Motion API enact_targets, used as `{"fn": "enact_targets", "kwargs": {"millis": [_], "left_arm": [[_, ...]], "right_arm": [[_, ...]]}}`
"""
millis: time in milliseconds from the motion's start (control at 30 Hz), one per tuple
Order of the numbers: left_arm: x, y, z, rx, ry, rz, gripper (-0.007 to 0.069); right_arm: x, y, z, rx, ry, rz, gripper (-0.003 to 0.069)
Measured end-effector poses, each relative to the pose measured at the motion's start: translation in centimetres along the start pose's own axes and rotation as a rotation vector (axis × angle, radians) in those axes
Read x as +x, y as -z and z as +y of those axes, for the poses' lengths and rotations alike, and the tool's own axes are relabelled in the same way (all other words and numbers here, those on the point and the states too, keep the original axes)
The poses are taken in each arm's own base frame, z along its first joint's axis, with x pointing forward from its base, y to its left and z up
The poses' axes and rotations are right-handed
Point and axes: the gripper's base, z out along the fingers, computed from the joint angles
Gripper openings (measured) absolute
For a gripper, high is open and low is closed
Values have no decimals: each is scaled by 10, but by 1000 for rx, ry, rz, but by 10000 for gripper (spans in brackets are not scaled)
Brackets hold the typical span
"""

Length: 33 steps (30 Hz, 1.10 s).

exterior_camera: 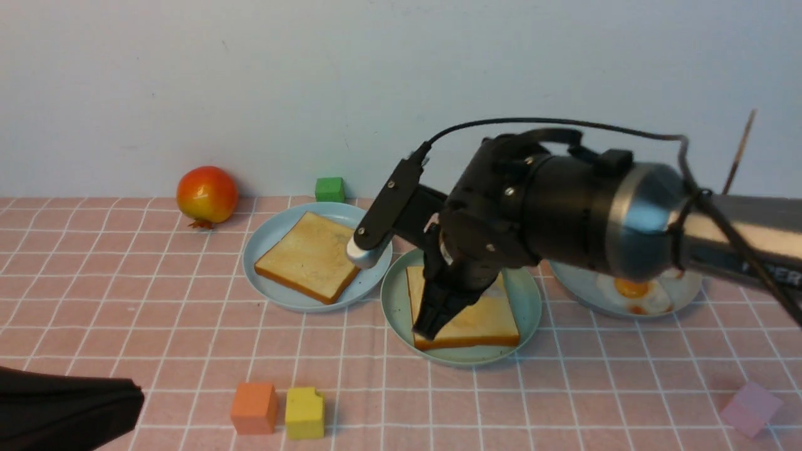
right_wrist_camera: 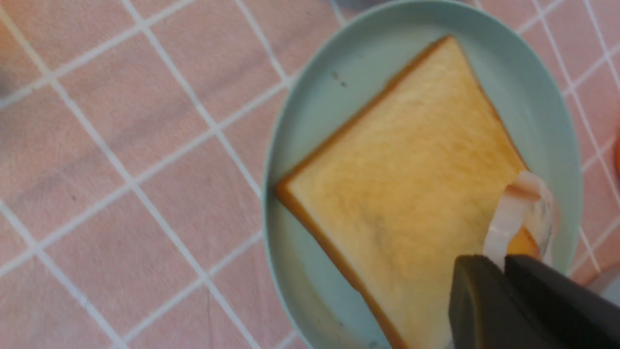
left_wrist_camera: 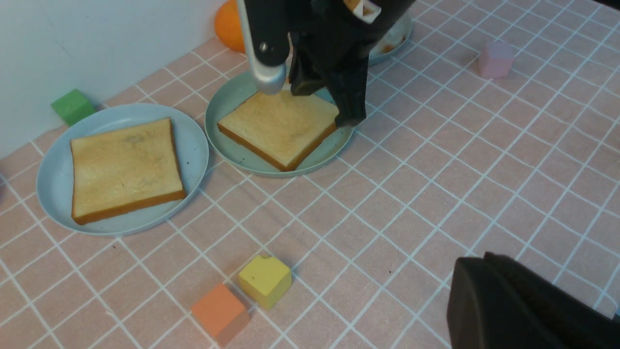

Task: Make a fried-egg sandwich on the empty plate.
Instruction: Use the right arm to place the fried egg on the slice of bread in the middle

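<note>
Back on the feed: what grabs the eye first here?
The right gripper, pointed down at the near-left corner of a toast slice on the mint-green plate, mid-table. Left of it a second toast slice lies on a pale blue plate; the fried egg sits on the far-right plate, half hidden under the right arm.

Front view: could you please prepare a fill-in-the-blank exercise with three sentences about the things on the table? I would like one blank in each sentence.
1. The mint-green plate holds one slice of ____.
2. The cube beside the orange cube is ____.
3. The pomegranate lies to the robot's ____ of the green cube.
Missing words: toast, yellow, left.
</note>
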Motion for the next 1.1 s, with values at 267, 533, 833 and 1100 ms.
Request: {"fn": "enact_targets", "kwargs": {"millis": [267,533,833,1100], "left_arm": [[0,0,0,0,0,0,13],[0,0,0,0,0,0,13],[0,0,-1,7,7,0,13],[0,0,-2,21,22,0,13]], "right_arm": [[3,-34,10,70,25,60,71],[2,-41,10,106,43,49,70],[-2,-47,9,132,23,-2,70],[-3,-54,10,152,21,-8,77]]}}
